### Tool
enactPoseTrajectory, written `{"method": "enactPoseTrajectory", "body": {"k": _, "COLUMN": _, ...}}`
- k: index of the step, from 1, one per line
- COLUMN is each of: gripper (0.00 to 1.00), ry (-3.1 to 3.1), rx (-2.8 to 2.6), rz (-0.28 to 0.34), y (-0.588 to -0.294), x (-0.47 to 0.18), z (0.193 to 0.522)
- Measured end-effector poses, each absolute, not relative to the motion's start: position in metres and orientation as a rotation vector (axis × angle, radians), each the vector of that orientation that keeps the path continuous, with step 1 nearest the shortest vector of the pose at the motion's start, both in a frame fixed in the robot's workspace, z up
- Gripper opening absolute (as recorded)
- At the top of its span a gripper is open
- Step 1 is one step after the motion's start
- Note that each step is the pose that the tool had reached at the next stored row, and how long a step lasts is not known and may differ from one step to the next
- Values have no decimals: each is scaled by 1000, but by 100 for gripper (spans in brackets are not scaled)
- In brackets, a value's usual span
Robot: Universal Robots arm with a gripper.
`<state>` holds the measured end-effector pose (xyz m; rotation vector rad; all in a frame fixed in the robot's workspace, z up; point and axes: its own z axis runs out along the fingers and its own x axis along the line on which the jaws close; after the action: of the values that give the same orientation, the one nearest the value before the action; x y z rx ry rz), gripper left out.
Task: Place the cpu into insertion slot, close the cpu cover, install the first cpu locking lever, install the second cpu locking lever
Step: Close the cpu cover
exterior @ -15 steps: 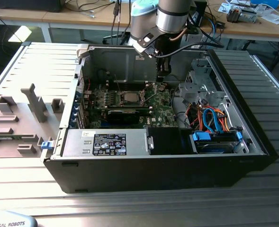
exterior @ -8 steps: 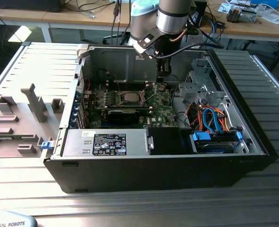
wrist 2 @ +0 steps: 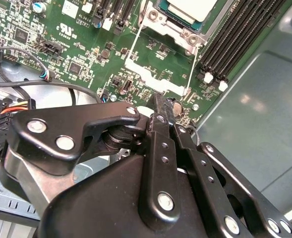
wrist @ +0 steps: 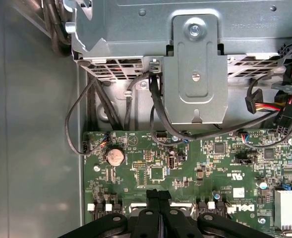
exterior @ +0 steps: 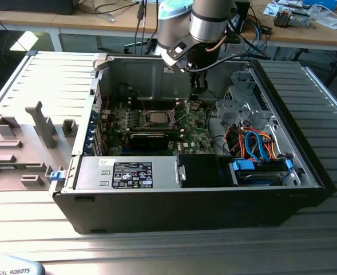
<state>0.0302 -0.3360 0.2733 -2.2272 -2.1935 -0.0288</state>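
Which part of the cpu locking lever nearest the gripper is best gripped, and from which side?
Grip the locking lever near its free end, closest to the shut gripper and far from the cpu. It is a thin straight wire, so it is probably best to come from above with the jaws closing across it.

arm: angled downward | end effector: fingers pressed together, tips down
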Motion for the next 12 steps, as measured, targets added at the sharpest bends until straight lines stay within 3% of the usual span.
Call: {"method": "enactPoseTrajectory", "body": {"k": 12, "gripper": 11, "ry": -2193, "rx": -2227, "rz": -29, "y": -336, "x": 32, "z": 270}}
